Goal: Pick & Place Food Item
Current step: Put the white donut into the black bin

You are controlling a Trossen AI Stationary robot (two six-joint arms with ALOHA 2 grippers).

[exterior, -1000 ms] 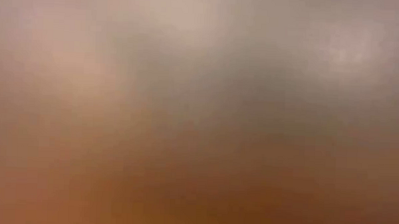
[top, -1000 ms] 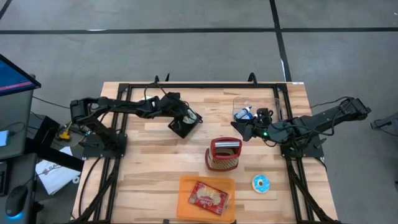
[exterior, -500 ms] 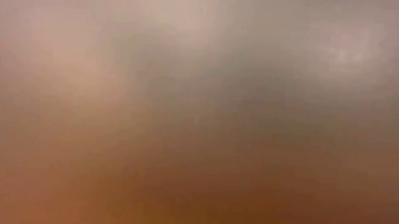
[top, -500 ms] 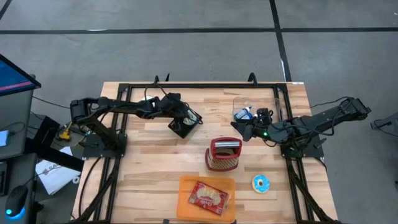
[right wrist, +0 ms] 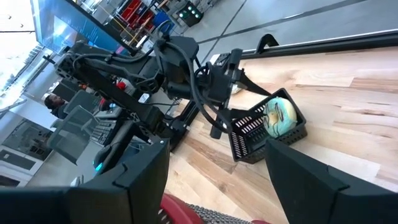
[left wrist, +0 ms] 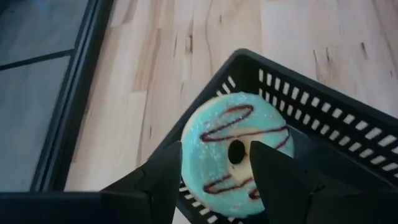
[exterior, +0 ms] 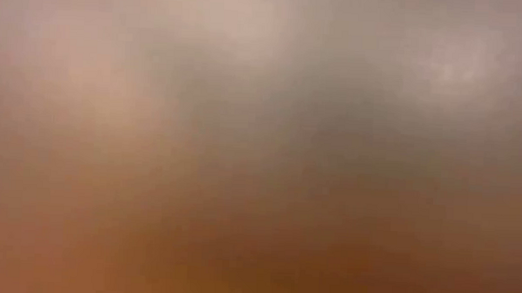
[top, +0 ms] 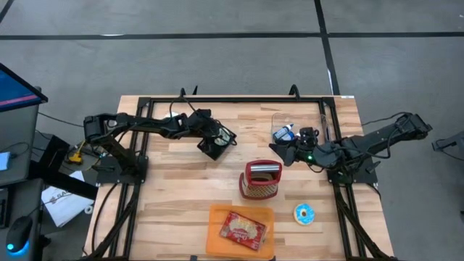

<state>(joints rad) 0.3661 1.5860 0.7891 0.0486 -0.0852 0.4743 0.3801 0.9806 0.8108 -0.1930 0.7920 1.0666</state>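
A blue-iced doughnut with dark stripes (left wrist: 217,134) lies tilted in a black slotted basket (left wrist: 323,93) at the table's far left, leaning on the basket's wall. My left gripper (left wrist: 214,177) slants down over the basket, open, with a finger in front of each side of the doughnut. From above, the doughnut (top: 225,135) shows at the basket's (top: 212,150) far corner. My right gripper (top: 278,148) hangs open above the table's middle right, with nothing between its fingers. The low view shows only blur. My left gripper's fingers (left wrist: 273,177) stand right in front of the doughnut. I cannot tell whether they touch it; the doughnut rests in the basket.
A red basket (top: 261,180) stands at the table's middle. An orange tray (top: 217,217) with a red packet sits at the near edge. A small blue ring (top: 304,213) lies at the near right, and a clear container (top: 284,123) stands at the far right.
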